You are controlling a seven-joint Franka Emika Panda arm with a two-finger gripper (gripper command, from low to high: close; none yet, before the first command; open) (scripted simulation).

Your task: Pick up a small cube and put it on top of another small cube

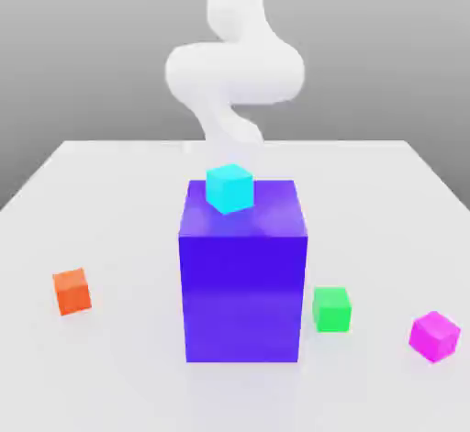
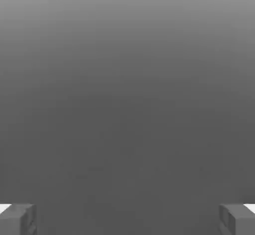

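The small cube, plain magenta-pink, lies on the white table near the front at the exterior view's right. A cyan cube sits on top of the big blue-purple block in the middle. My white arm rises behind that block, far from the magenta cube. In the hand view my gripper is open, its two grey fingertips standing wide apart with nothing between them and only plain grey beyond.
A green cube rests just to the blue-purple block's right in the exterior view. An orange cube lies at the front left. The white table stretches back to an edge behind the block.
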